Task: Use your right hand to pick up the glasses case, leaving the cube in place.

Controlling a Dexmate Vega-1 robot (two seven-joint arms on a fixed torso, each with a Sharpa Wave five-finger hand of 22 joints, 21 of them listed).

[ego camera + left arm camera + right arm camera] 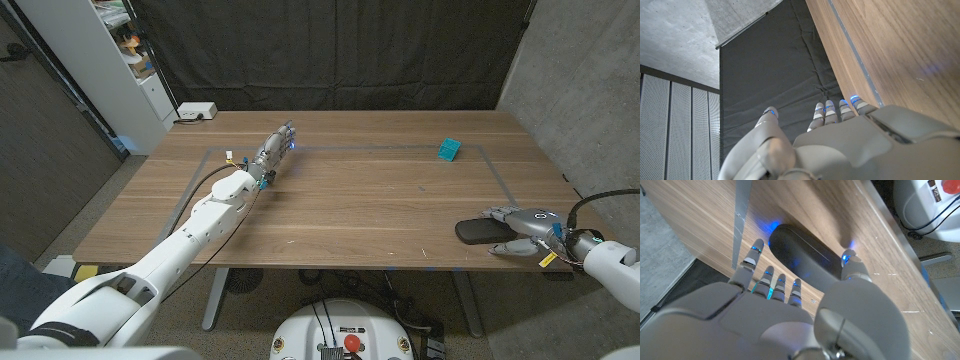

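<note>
The left robot hand (pixel 274 151) is held at about 11 o'clock above the table (pixel 360 215), fingers stretched out together toward the far edge, holding nothing. In the left wrist view its fingertips (pixel 826 106) point along the wood toward the dark curtain (pixel 780 75) behind the table. A tape line (pixel 350 148) marks a rectangle on the wood, and the left robot hand hovers just inside its far left corner. The whole middle of the table, from that hand across to the right side, is bare wood with wide room to move.

The cube (pixel 448 150), teal, stands at about 1 o'clock, just inside the far tape line, well apart from both hands and from the case.

The case (pixel 484 231) lies at about 4 o'clock, near the table's near right edge. It is a dark, smooth, long oval with rounded ends, lying flat. The right robot hand (pixel 525 230) is spread around it: in the right wrist view the fingers (pixel 771 277) reach over one long side and the thumb (pixel 852 265) over the other, lit blue at the tips. Whether they already press on the case I cannot tell.
</note>
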